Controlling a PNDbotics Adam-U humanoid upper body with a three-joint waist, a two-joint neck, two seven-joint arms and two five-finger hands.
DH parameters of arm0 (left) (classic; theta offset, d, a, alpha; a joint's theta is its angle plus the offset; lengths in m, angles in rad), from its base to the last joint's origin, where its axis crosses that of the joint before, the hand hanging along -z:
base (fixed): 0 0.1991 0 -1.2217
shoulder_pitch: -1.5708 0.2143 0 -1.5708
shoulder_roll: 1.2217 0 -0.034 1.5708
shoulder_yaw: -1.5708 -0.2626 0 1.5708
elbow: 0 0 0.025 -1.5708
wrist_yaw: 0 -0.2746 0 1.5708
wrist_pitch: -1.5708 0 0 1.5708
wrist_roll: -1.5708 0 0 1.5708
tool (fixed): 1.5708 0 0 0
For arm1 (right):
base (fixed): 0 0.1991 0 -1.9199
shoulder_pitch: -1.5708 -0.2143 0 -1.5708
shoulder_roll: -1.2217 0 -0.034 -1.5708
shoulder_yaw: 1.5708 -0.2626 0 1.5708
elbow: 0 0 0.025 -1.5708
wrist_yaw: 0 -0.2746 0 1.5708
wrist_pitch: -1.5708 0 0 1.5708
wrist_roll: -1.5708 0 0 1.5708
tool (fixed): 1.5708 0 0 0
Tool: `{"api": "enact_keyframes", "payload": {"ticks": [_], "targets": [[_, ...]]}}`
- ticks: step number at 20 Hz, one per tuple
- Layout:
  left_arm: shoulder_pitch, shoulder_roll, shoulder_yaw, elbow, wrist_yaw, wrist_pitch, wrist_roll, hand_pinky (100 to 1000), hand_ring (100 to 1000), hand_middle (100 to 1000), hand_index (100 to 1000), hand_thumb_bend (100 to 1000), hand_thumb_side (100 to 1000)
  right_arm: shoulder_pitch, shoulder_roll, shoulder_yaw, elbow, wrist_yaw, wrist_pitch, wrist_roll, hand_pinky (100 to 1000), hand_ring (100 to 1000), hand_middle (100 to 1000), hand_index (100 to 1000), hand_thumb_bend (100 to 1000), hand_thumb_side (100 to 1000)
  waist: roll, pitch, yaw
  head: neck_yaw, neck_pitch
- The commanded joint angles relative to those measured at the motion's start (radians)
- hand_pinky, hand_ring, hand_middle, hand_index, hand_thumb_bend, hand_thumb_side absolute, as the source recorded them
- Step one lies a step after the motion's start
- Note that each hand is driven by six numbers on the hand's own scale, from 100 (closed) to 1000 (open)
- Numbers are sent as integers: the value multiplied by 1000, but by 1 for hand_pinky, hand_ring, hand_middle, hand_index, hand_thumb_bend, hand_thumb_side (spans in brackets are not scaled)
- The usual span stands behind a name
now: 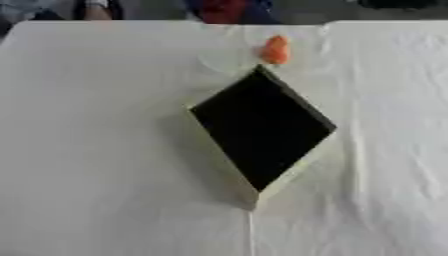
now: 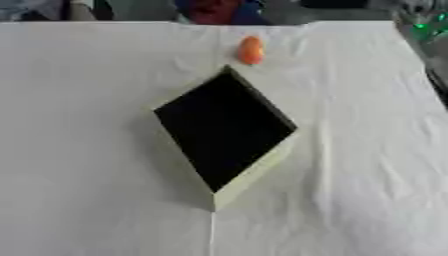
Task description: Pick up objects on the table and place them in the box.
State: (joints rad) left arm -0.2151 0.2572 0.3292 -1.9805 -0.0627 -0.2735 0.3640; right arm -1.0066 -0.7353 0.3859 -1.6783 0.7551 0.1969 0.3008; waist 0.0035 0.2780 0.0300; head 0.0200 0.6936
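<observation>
White cloth-covered table (image 1: pixel 96 150) fills both views, wrinkled on the right side, with a crease or seam running down from the box's near corner to the bottom edge. Dark background strip along the top edge; too blurred to identify.

Box (image 1: pixel 262 131): centre of frame, turned so its corners point up and down like a diamond. Pale cream walls, with the lower-right wall and near corner showing best. Interior reads as flat black; can't make out anything inside it.

Orange object (image 2: pixel 251 50): small, oblong, standing roughly upright in the picture, upper centre of frame. It lies on the cloth just beyond the box's far corner, slightly to the right of it, close but not touching. Outside the box. Exact identity unclear, just an orange rounded shape. The cloth puckers faintly around it.

Hands: neither the left nor the right shows in either view, so no grip state to report and no relation between hand and object to give.
</observation>
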Motion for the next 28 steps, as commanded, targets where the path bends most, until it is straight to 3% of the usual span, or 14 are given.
{"api": "enact_keyframes", "payload": {"ticks": [1,10,21,23,26,28], "targets": [[-4,29,-2,-19,-6,0,-2,627,650,721,786,100,671,-16,-35,-13,-13,3,-1,11,888,891,788,834,100,693,1,-20,-1,3,-1],[-1,27,-1,-19,-7,0,-1,627,650,722,785,100,671,-12,-41,-3,-16,-6,-16,40,898,903,803,845,100,707,5,-19,-2,2,3],[5,29,-3,-19,-7,2,-5,626,649,723,785,100,672,-62,-56,55,79,-53,-119,268,930,930,844,875,100,757,9,-18,-5,3,4],[6,29,-3,-19,-7,2,-5,626,649,723,785,100,670,-73,-58,70,102,-59,-139,289,935,935,852,885,100,810,9,-19,-5,3,3],[7,30,-4,-19,-7,3,-6,626,649,723,785,100,670,-88,-49,80,139,-56,-168,314,938,941,861,903,100,807,10,-19,-6,3,1],[7,29,-5,-19,-7,4,-6,626,649,723,785,100,670,-97,-39,81,164,-57,-180,328,936,946,864,915,100,758,11,-19,-5,2,1]]}}
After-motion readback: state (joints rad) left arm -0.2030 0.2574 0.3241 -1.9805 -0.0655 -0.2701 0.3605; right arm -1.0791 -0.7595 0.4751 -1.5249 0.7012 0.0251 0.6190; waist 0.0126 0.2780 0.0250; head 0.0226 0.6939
